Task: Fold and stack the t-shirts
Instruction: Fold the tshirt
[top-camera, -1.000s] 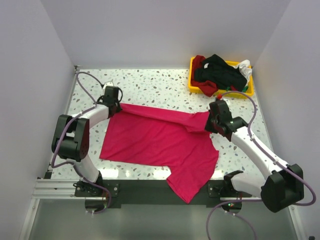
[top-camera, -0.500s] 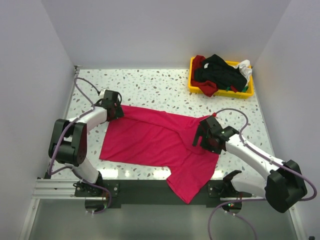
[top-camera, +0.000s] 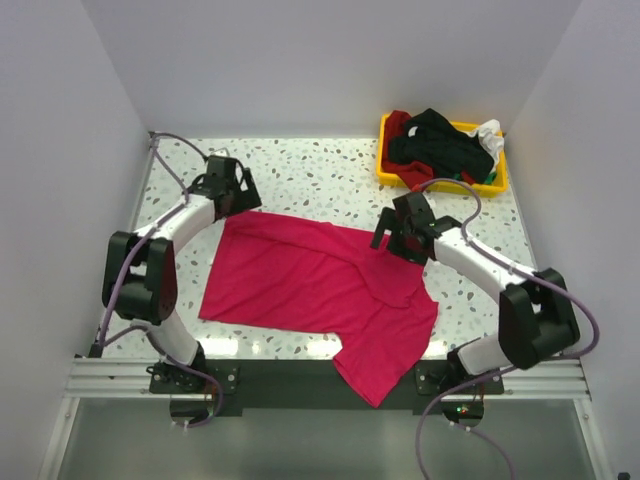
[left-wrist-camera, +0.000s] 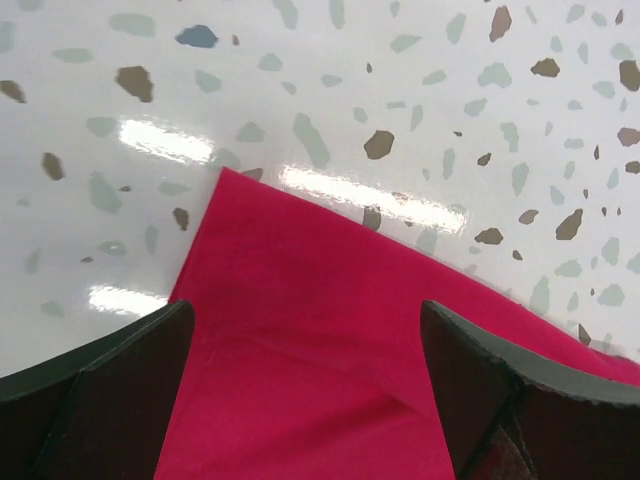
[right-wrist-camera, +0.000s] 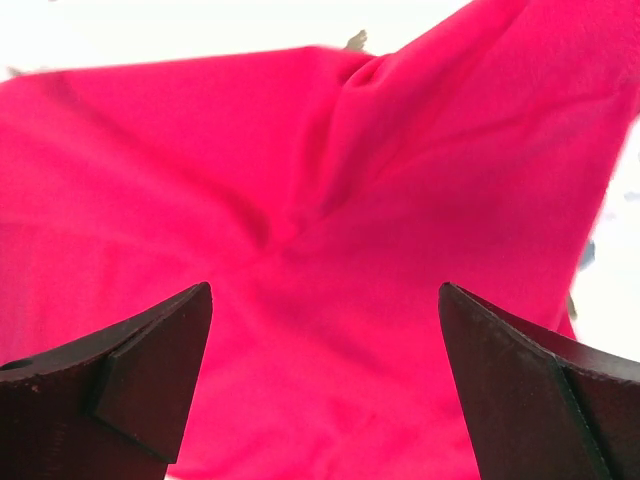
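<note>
A bright crimson-pink t-shirt (top-camera: 310, 285) lies spread on the speckled table, its lower part hanging over the near edge. My left gripper (top-camera: 235, 200) hovers open over the shirt's far-left corner (left-wrist-camera: 300, 300), its dark fingers (left-wrist-camera: 100, 390) wide apart with nothing between them. My right gripper (top-camera: 392, 238) stands open above the shirt's far-right part, where the cloth (right-wrist-camera: 330, 200) is creased. Nothing is gripped between its fingers (right-wrist-camera: 530, 390). Black (top-camera: 440, 145), dark red (top-camera: 410, 175) and white (top-camera: 490, 130) t-shirts are heaped in the bin.
The yellow plastic bin (top-camera: 383, 150) stands at the far right corner of the table, just beyond the right arm. Bare speckled tabletop (top-camera: 320, 175) runs along the back. White walls close the table in on three sides.
Both grippers have opened and let go of the pink shirt. The right gripper carried the shirt's far-right corner slightly inward and laid it down. The left gripper shifted slightly.
</note>
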